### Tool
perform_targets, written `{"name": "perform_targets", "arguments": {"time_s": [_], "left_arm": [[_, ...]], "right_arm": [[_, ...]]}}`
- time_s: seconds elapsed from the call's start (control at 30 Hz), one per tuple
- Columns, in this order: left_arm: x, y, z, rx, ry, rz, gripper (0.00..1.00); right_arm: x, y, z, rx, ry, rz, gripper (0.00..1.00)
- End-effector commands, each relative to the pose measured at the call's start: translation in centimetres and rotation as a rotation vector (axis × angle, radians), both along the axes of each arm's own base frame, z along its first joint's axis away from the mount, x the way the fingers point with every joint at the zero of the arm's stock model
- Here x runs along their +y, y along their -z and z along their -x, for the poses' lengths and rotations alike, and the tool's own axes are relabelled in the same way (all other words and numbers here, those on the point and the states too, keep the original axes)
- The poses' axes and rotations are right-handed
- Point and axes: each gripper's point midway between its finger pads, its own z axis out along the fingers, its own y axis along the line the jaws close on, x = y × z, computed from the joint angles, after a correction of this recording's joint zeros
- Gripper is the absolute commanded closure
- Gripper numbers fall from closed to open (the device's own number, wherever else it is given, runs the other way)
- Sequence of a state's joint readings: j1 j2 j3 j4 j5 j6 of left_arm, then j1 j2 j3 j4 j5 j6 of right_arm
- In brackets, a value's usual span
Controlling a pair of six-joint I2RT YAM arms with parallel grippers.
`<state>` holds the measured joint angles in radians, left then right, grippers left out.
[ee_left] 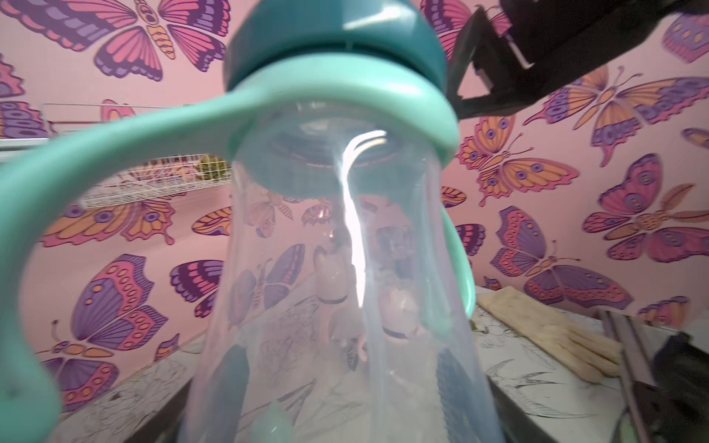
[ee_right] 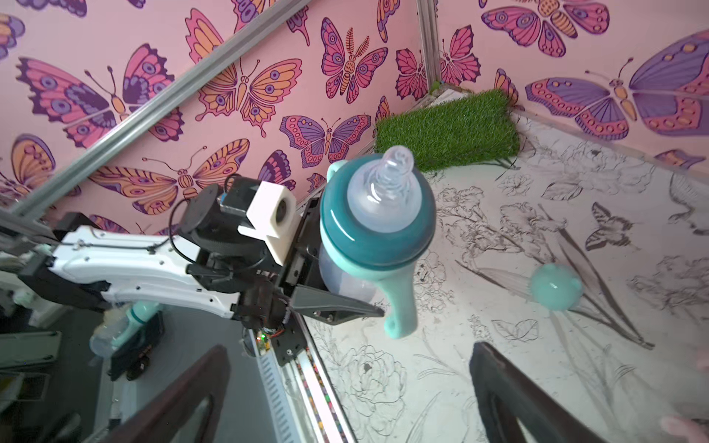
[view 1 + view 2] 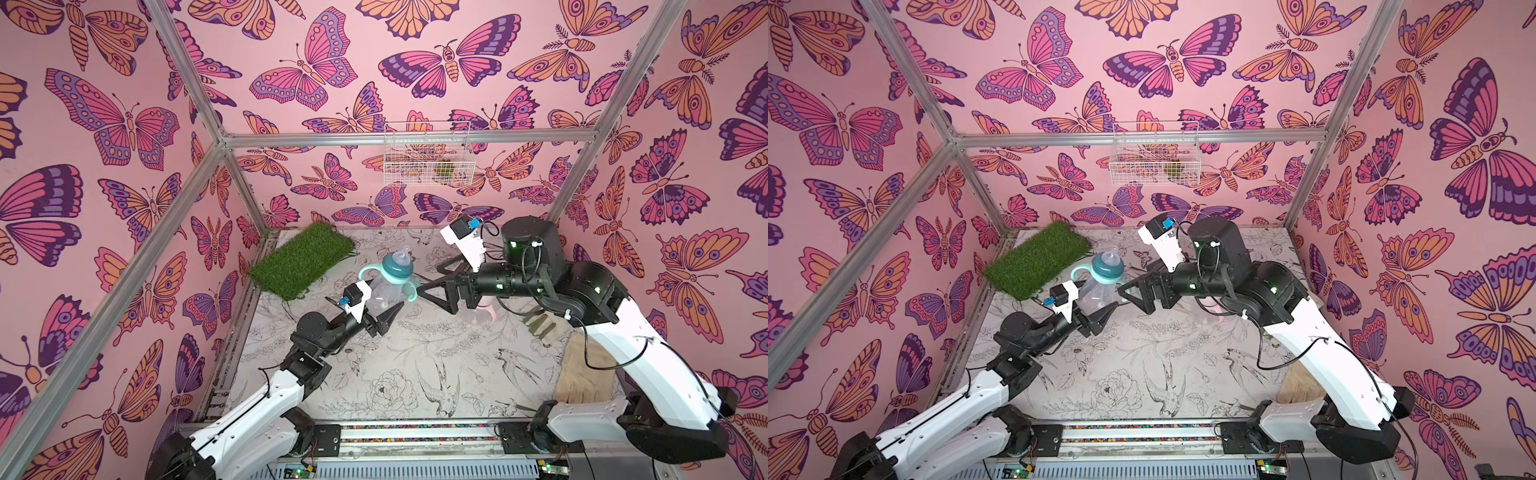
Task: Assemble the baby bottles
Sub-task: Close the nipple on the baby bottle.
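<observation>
One bottle (image 2: pixel 378 226), collar and handle ring fitted, is held above the table (image 3: pixel 415 374), clamped in the left gripper (image 3: pixel 384 307); the right gripper (image 3: pixel 428 280) stands beside it, jaws apart; its cap (image 2: pixel 556 285) lies loose (remaining bottles largely hidden).

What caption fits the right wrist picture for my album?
Left claw holds a teal baby bottle over the table; a teal cap lies nearby.

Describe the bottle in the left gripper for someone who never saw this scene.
Find the green grass mat in the table's far left corner. Beside it, the left gripper holds a clear bottle by its body. Its teal collar, mint handles and uncapped nipple set it apart.
</observation>
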<state>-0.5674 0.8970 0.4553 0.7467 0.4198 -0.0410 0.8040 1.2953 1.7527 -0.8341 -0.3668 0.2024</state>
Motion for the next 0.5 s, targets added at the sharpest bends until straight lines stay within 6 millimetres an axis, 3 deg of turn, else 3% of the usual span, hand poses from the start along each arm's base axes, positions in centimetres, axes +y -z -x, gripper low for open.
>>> {"name": "perform_targets", "arguments": {"time_s": [0.0,0.13,0.47], "left_arm": [[-1.2,-3.1,3.5,-0.037,0.24,0.075,1.0],[-1.7,-4.1,5.0,-0.036,0.362,0.111,1.0],[-2.2,-5.6,5.5,-0.045,0.452,0.155,1.0]], "right_arm": [[-0.3,0.0,0.8,-0.154,-0.111,0.035,0.0],[0.4,-1.7,1.6,-0.226,-0.217,-0.062,0.03],[2.1,-4.0,3.1,-0.24,-0.369,-0.193,0.03]]}}
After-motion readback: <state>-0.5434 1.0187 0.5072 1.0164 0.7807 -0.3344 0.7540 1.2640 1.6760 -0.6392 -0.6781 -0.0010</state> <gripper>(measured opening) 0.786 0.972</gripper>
